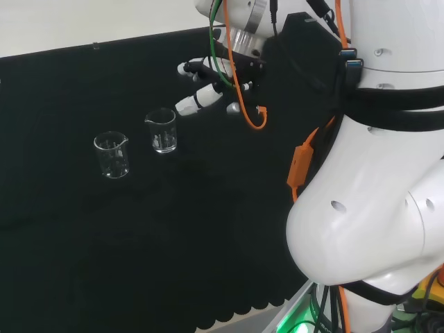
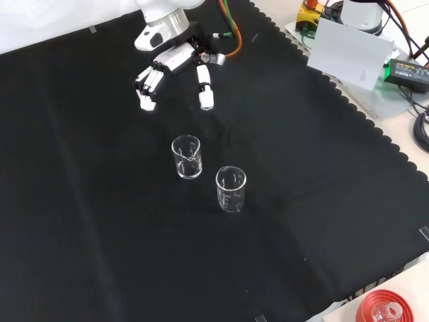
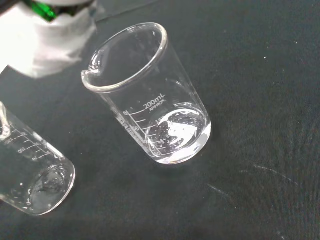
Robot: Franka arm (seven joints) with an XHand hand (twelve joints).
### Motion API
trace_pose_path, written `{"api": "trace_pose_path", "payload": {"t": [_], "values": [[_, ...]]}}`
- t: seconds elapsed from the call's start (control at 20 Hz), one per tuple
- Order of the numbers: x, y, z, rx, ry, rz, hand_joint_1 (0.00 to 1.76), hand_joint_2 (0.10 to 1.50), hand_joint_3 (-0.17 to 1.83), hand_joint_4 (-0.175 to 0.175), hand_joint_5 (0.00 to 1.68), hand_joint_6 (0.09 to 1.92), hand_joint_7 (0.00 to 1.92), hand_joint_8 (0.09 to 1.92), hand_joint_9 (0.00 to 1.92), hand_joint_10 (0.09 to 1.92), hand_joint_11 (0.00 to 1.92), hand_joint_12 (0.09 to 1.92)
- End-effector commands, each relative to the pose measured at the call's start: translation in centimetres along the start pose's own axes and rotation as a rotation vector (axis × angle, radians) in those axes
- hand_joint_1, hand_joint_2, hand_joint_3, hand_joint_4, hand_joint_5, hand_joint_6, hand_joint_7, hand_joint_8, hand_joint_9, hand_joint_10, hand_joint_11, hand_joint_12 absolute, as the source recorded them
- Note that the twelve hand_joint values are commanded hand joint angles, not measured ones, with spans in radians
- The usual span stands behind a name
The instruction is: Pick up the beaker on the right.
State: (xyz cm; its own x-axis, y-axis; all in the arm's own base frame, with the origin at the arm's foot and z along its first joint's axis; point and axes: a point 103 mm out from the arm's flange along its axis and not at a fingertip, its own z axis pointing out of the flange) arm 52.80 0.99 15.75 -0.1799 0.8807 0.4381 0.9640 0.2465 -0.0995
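Two clear glass beakers stand upright on the black cloth. In the head view the right beaker (image 1: 161,130) is the one nearer the hand (image 1: 208,87), and the left beaker (image 1: 112,154) stands a little apart from it. The front view puts the nearer beaker (image 2: 187,157) just below the hand (image 2: 171,70), with the other beaker (image 2: 231,189) lower and to the right. The hand hovers open with its fingers bent, touching neither beaker. Close in the wrist view are the nearer beaker (image 3: 150,95) and part of the other beaker (image 3: 30,175).
Off the cloth's scalloped edge at the front view's top right stand a white box (image 2: 352,50) and a black device (image 2: 405,67). A red ribbed ring (image 2: 385,308) with a flask sits at the bottom right corner. The arm's white links (image 1: 374,173) take up the head view's right.
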Motion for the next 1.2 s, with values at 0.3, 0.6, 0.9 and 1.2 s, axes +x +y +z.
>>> {"api": "trace_pose_path", "payload": {"t": [0.3, 0.6, 0.9, 1.2], "values": [[-2.2, 0.9, 2.3, 0.024, 0.128, 0.012, 0.91, 0.48, 0.78, -0.075, 0.37, 0.09, 0.3, 0.65, 0.4, 0.68, 0.0, 1.31], [-2.6, 1.3, 3.3, 0.015, 0.168, -0.012, 0.87, 0.44, 0.84, -0.074, 0.35, 0.09, 0.28, 0.64, 0.38, 0.68, 0.0, 1.29], [-2.4, 1.8, 5.0, 0.028, 0.209, -0.031, 0.84, 0.45, 0.8, -0.074, 0.34, 0.09, 0.27, 0.65, 0.36, 0.68, 0.0, 1.28], [-1.9, 2.2, 6.5, 0.05, 0.237, -0.046, 0.84, 0.45, 0.79, -0.074, 0.34, 0.09, 0.27, 0.65, 0.36, 0.68, 0.0, 1.27]]}}
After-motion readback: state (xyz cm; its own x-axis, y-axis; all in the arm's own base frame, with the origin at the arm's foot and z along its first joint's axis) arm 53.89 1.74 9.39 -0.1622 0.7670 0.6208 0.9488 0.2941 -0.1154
